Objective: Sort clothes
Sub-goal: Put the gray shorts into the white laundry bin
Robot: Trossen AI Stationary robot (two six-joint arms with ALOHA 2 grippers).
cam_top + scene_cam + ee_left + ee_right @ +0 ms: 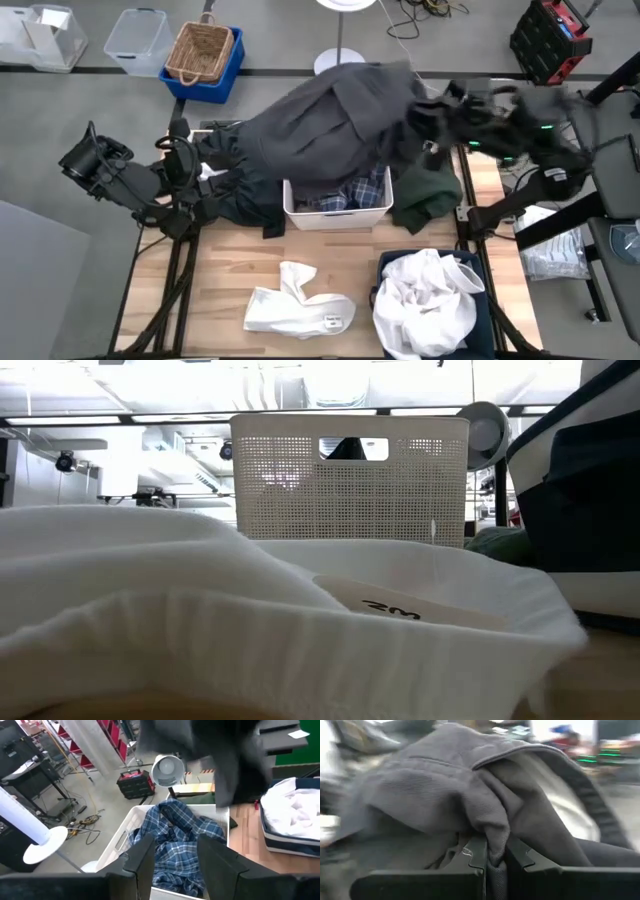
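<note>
Bright overhead light, motion-blurred right wrist view

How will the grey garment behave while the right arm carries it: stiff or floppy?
Probably floppy: the grey garment drapes in loose folds over the white bin. It likely will not slip, since the right gripper has a thin fold pinched in its jaws. Trailing cloth may drag on the plaid shirt.

Plaid shirt (345, 195) in the middle bin (337, 215); trousers (330, 110) draped above it

Robot body: two matte black jointed arms.
Flat, angular black fingers (145, 855) are showing; a green light (545, 127) is glowing on the right arm.
</note>
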